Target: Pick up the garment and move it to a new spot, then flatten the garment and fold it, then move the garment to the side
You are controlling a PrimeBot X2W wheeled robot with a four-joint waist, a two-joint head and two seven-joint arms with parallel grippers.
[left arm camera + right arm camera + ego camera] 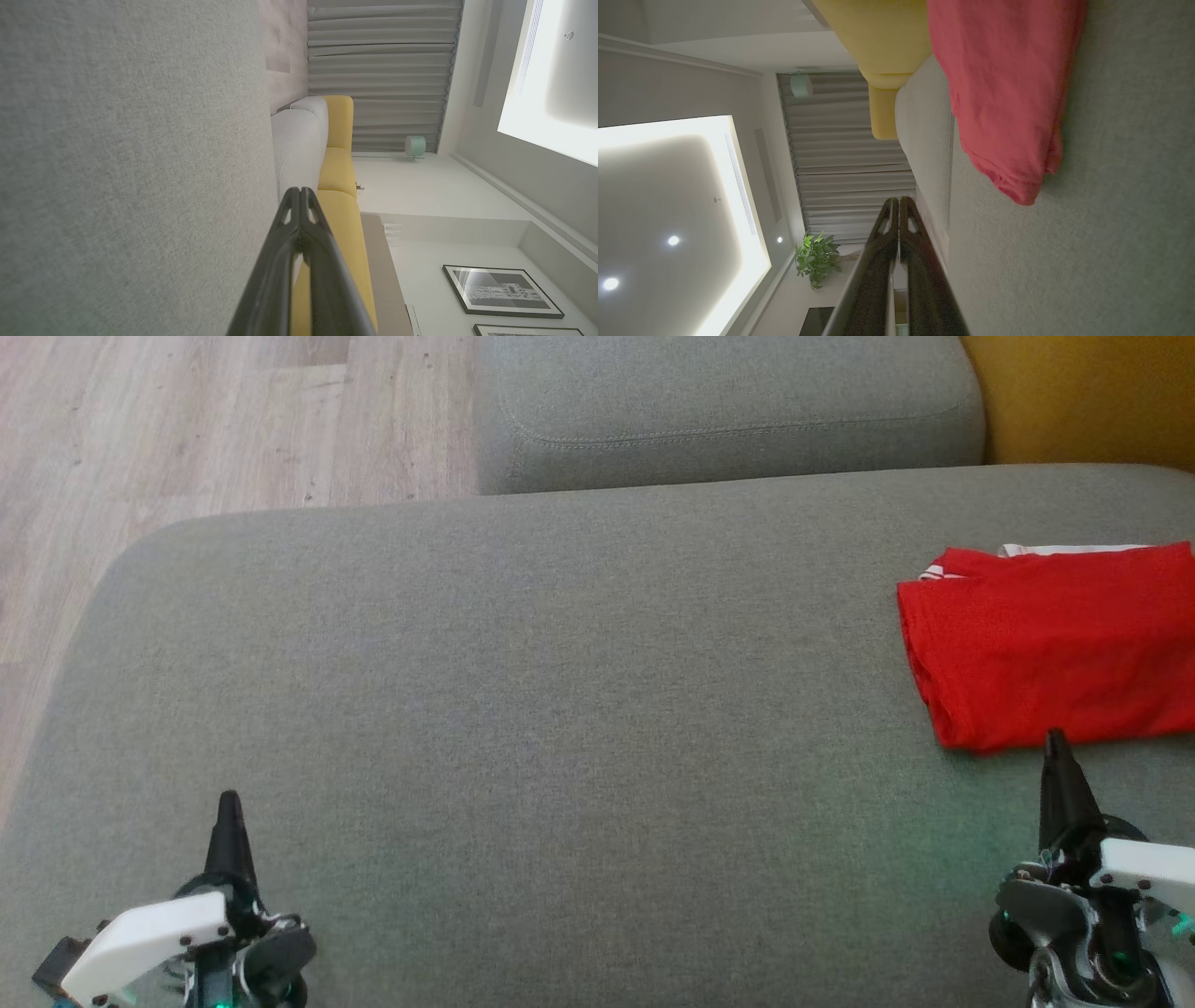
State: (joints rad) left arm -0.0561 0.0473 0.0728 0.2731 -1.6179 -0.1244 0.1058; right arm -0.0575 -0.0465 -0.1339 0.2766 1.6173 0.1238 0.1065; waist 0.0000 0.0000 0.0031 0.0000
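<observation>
Head view: folded red garment (1050, 644) lies at the right edge of the grey cushion (560, 663), right gripper (1057, 747) just beside its near hem, left gripper (229, 812) well apart. Left wrist view: fingers (275, 266) pinched together, empty. Right wrist view: likewise closed and empty; any retreat shouldn't brush that fold.

sofa cushion (560, 709): grey woven cloth, matt, slightly coarse
garment (1046, 644): red soft cloth, matt, lightly creased
floor (187, 429): pale wood-look planks, smooth
left pincer (229, 803): black matt plastic fingers; white glossy shell behind
</observation>
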